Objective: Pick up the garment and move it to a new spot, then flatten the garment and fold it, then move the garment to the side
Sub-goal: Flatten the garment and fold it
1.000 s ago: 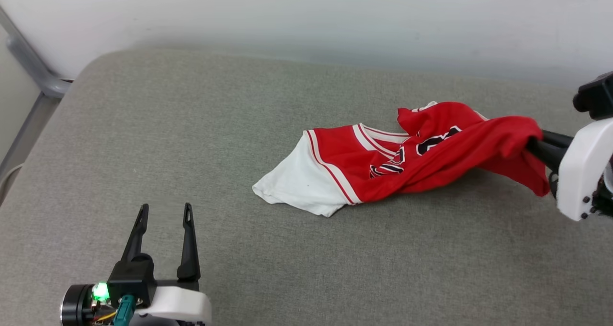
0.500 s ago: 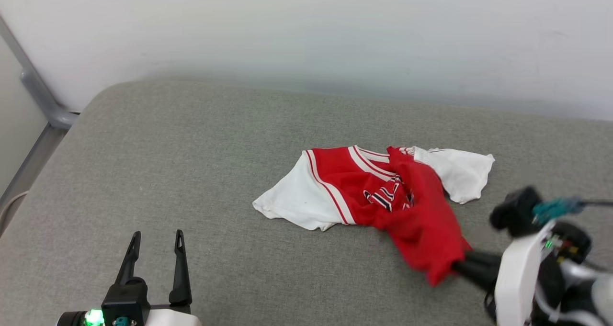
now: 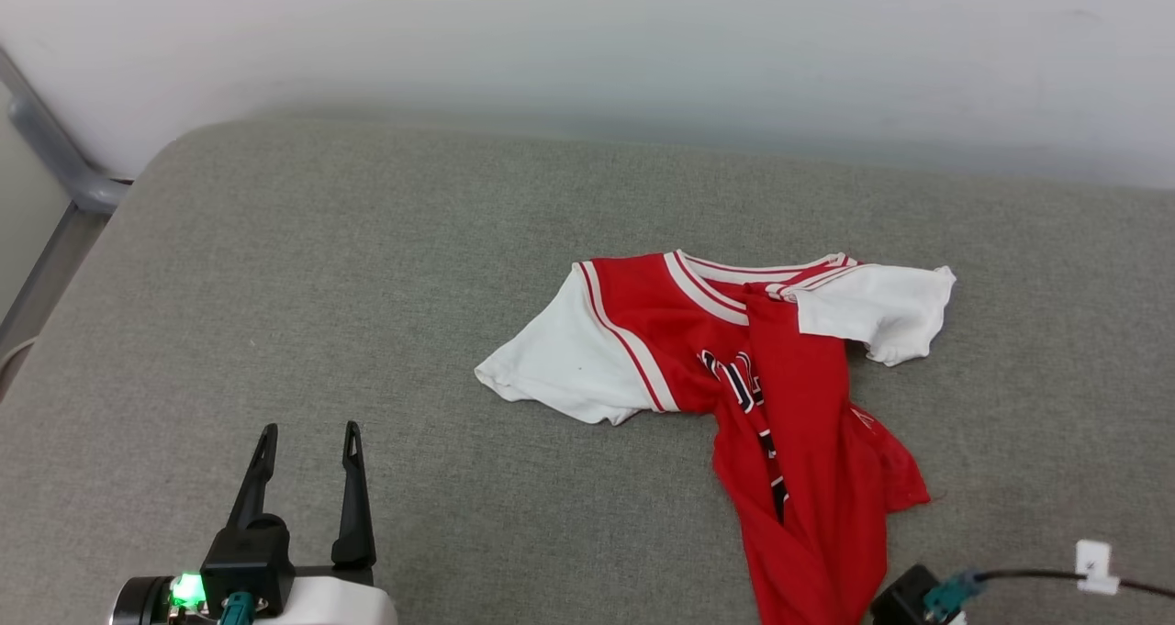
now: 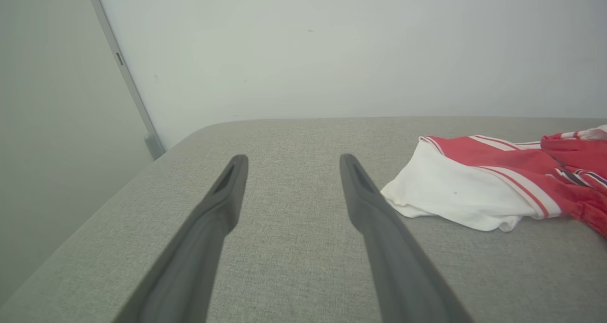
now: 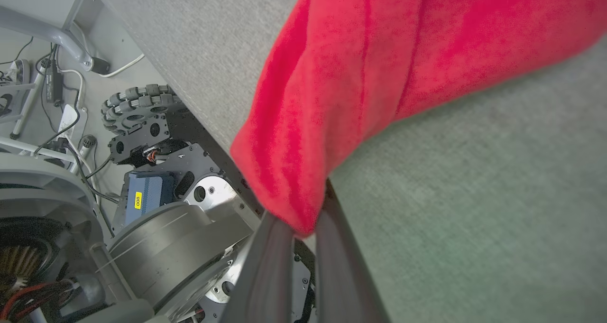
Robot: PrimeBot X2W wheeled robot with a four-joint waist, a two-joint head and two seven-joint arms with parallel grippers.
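Observation:
The garment [image 3: 780, 396], a red jersey with white sleeves and striped collar, lies on the grey cushion [image 3: 367, 285]. Its collar and sleeves rest flat at the centre right, while its red body is bunched and stretched toward the near edge. In the right wrist view my right gripper [image 5: 303, 228] is shut on the red hem [image 5: 332, 100], pulled taut at the cushion's front edge. My left gripper [image 3: 307, 437] stands open above bare cushion at the lower left, apart from the white sleeve [image 4: 450, 195]. In the left wrist view its fingers [image 4: 227, 190] hold nothing.
A white wall [image 3: 587, 47] runs behind the cushion. A grey metal bar [image 3: 55, 148] stands at the far left. Below the cushion's front edge the right wrist view shows my wheeled base [image 5: 142, 119] and cables on the floor. A cable connector [image 3: 955, 593] shows at the lower right.
My right gripper has dragged the garment's red hem from the far right toward the near edge, stretching the body out and uncovering the right sleeve. The head camera shifted. The left gripper stayed open.

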